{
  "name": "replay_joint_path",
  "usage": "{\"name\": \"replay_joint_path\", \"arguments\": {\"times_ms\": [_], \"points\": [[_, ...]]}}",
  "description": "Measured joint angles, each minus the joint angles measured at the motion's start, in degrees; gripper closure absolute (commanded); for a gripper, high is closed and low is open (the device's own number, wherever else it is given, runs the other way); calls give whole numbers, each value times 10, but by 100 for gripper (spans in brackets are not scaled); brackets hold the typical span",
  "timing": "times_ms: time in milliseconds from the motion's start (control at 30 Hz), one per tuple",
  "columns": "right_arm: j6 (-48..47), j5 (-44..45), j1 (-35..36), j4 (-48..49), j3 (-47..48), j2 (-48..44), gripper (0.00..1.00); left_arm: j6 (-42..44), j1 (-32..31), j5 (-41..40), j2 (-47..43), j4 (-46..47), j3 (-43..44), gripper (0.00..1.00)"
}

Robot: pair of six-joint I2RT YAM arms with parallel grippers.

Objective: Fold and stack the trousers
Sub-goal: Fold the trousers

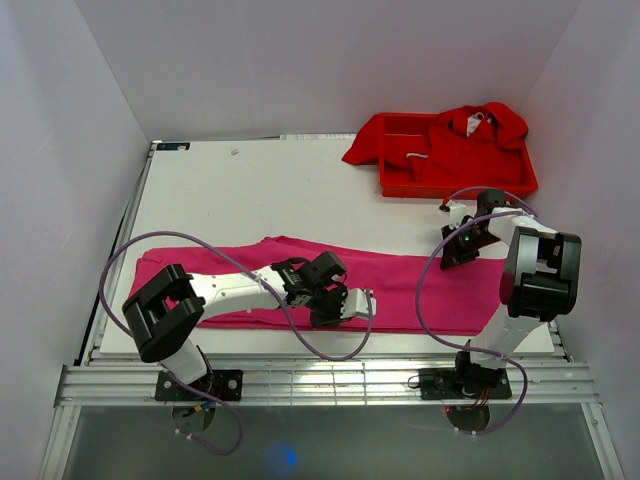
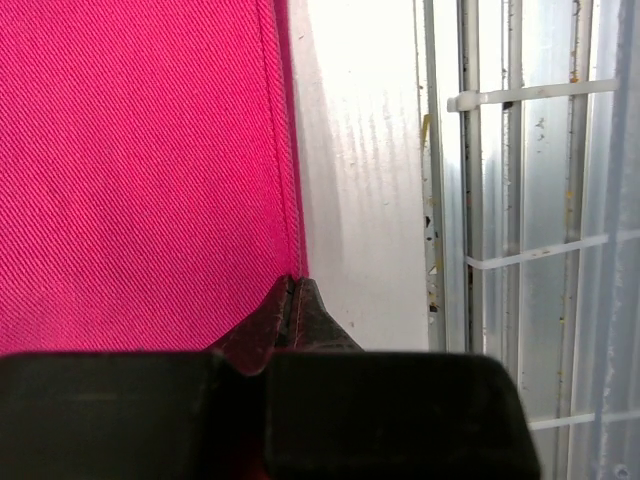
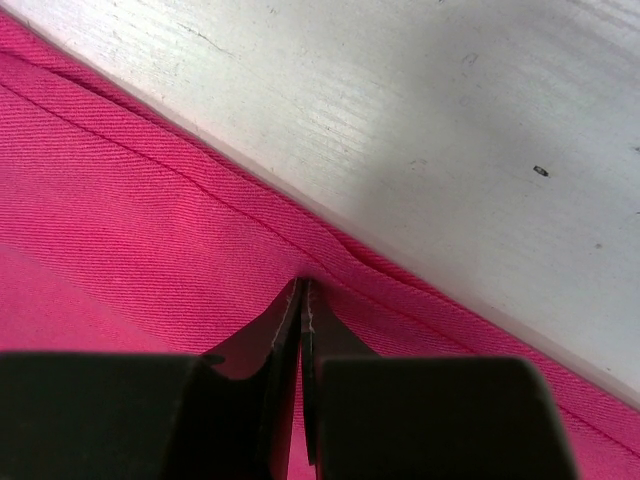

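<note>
Magenta-pink soft fabric trousers [image 1: 395, 285] lie flat on the white tabletop [image 1: 250, 190] as one long band. Their long axis runs left to right, roughly along both forearms. They look like one leg laid over the other, though I cannot tell which end is the waist.

Nearest, the left fingers [image 2: 285, 310] are pressed together on the band's near long edge, about halfway along it. Cloth spreads to their left and ahead. Bare tabletop lies just to their right, with the slatted metal rail [image 2: 500, 200] beyond that. The hem appears pinched between the tips.

Farther out, the right fingers [image 3: 295, 320] are closed on the far long edge, close to the band's right end. The cloth puckers up into the tips, so the hold looks real. The pink fabric stretches to their left and under them, with bare tabletop ahead and to their right.

Beyond the right fingers, well apart from the trousers, sits a red plastic tray [image 1: 520, 185] with brighter red garments [image 1: 450, 140] heaped in it.

The coming fold probably turns on that long axis. The right arm is nearer the right end and seems placed to carry it leftward over the band, while the left arm holds the middle down as the crease line.
</note>
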Motion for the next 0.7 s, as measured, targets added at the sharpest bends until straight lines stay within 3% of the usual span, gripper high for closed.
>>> {"name": "replay_joint_path", "arguments": {"times_ms": [200,300,333,433,467,600,700], "points": [[4,2,0,-1,2,2,92,4,0,18,-1,-12,0,100],[7,5,0,-2,3,2,92,8,0,22,5,-14,0,72],[7,7,1,-3,4,2,92,7,0,22,10,-14,0,58],[7,11,3,-3,4,2,92,-5,1,22,41,-37,17,47],[7,12,3,-4,5,2,92,-9,5,17,48,-51,35,39],[2,18,5,-6,7,2,92,-28,55,23,43,-82,82,36],[-5,22,7,-8,10,2,89,-35,148,44,19,-108,115,40]]}}
